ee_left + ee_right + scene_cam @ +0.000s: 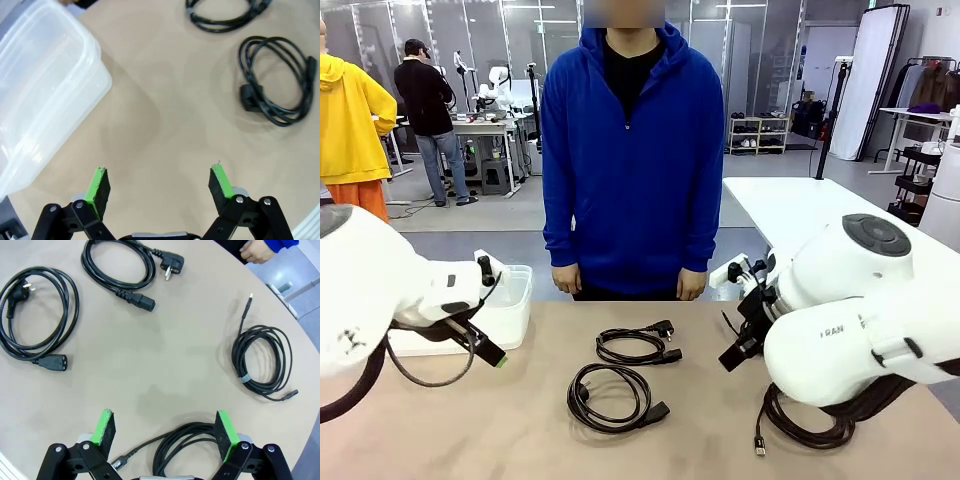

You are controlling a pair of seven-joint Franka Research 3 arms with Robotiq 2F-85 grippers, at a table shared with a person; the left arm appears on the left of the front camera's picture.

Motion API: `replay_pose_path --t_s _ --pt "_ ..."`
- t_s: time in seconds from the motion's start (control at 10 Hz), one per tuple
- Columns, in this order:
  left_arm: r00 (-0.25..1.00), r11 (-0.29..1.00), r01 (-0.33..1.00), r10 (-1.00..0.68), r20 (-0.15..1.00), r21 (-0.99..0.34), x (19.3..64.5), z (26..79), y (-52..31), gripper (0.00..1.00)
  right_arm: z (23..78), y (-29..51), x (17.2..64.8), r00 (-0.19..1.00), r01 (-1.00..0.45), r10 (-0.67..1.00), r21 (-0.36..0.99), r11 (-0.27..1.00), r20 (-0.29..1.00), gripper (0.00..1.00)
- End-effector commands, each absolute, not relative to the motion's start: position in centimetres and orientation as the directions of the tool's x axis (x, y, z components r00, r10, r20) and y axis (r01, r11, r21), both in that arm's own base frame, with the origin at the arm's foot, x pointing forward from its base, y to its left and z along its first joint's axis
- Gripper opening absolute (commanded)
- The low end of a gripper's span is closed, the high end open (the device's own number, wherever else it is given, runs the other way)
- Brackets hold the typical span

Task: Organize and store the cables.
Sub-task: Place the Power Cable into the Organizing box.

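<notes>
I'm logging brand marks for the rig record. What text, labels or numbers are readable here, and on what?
"FRAN": on the right arm, white shell; the rest of the word is hidden.
Small dark mark on the left arm: too blurred to read.
Cables and clear plastic bin: no print visible.

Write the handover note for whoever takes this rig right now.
Left gripper: open, empty, over bare table beside the clear plastic bin.
Right gripper: open, empty, over a coiled thin cable.
Also on the table: far power cord, near power cord, second thin cable, all coiled.
Done: nothing stored that I can see.
Left: all four cables into the bin.
</notes>
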State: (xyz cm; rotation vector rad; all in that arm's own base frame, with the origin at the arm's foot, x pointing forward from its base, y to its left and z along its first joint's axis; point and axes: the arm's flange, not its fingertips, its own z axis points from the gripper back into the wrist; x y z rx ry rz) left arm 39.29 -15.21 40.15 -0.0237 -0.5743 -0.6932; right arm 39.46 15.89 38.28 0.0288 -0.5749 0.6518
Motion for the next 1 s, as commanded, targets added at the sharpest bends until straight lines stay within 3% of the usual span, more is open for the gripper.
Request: replay_pose_path --t_s 0.0,0.2,0.5,0.6,0.9 --pt "0.579 0.697 0.715 -0.637 0.508 0.059 38.2 44.8 -12.7 1.0 41.5 13.1 38.8 0.635 -0.621 0.572 -0.099 0.778 0.518 1.0" --pt "0.506 0.601 0.798 -0.7 0.504 0.033 37.0 48.4 -9.9 1.0 44.7 9.2 36.8 0.598 -0.679 0.612 -0.08 0.73 0.518 1.0" --pt "0.4 0.51 0.859 -0.71 0.579 0.032 35.3 51.9 -2.9 1.0 48.9 0.3 33.3 0.533 -0.719 0.579 -0.031 0.695 0.617 1.0" --pt "0.356 0.521 0.851 -0.667 0.654 0.068 33.9 53.1 2.5 1.0 50.3 -6.4 29.2 0.478 -0.749 0.572 -0.031 0.662 0.667 1.0" --pt "0.362 0.564 0.824 -0.6 0.713 0.055 31.8 54.0 8.2 1.0 50.0 -12.6 25.7 0.455 -0.74 0.526 -0.023 0.672 0.719 1.0"
